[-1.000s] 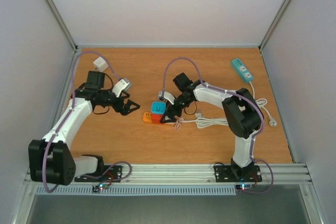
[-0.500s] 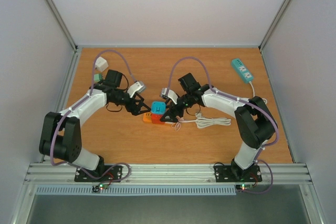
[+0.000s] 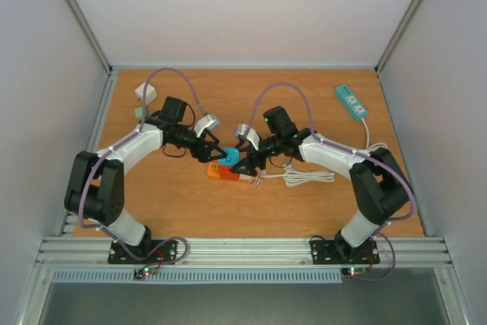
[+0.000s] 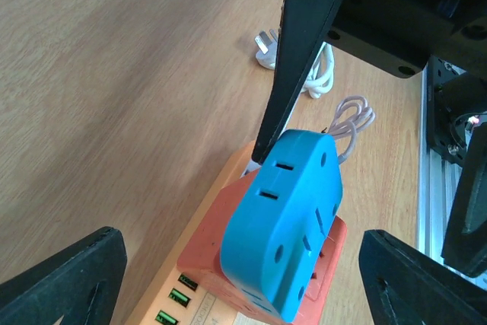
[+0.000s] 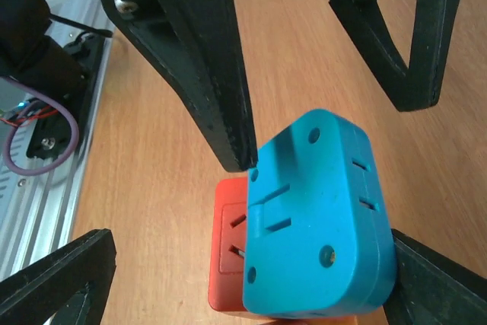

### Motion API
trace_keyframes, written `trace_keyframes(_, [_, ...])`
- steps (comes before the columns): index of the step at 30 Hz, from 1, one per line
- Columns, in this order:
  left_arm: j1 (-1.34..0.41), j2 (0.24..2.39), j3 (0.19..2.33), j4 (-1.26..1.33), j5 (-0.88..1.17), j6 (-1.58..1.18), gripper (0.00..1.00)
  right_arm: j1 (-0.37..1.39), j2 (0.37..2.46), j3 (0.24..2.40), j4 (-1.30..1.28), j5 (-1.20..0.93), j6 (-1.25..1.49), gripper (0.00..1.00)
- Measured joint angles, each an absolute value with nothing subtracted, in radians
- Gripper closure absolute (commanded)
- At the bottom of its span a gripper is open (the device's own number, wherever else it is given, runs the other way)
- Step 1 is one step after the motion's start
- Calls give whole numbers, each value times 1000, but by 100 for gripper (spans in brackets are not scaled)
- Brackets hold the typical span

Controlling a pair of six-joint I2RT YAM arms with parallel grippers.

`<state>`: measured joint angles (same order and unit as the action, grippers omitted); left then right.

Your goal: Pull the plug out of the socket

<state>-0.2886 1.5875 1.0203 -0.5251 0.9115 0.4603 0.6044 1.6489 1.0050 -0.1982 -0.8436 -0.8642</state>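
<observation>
A blue plug [image 3: 228,157] sits in the red end of an orange socket strip [image 3: 217,172], mid-table. In the left wrist view the plug [image 4: 285,226] stands on the red socket block [image 4: 202,245], tilted, between my left gripper's [image 4: 240,268] wide-apart fingers. My left gripper [image 3: 218,154] is open and reaches in from the left. My right gripper [image 3: 242,162] is open too and straddles the plug [image 5: 319,226] from the right. The tip of one left finger [image 5: 202,58] meets the plug's corner.
A coiled white cable [image 3: 308,177] lies right of the socket strip, its plug [image 3: 396,178] at the coil's back left end. A green power strip [image 3: 351,101] lies at the back right and a white adapter [image 3: 145,93] at the back left. The aluminium rail [image 3: 243,249] runs along the near edge.
My left arm has moved a little right to the blue plug, its jaws narrowing slightly. My right gripper stayed at the plug and opened wider.
</observation>
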Motion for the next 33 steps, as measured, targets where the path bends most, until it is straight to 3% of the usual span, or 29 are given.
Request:
trace_keyframes(13, [-301,1501,1003,-542,908,550,34,604,1629,994,-183,-896,-862,11])
trace_keyframes(25, [-399,1420,925,-512,817,696,35,635,1576,943,-164,-905,-873,15])
trace_keyframes(33, [-444,1361,888,-482,752,785,51,650,1560,914,-112,-878,-870,12])
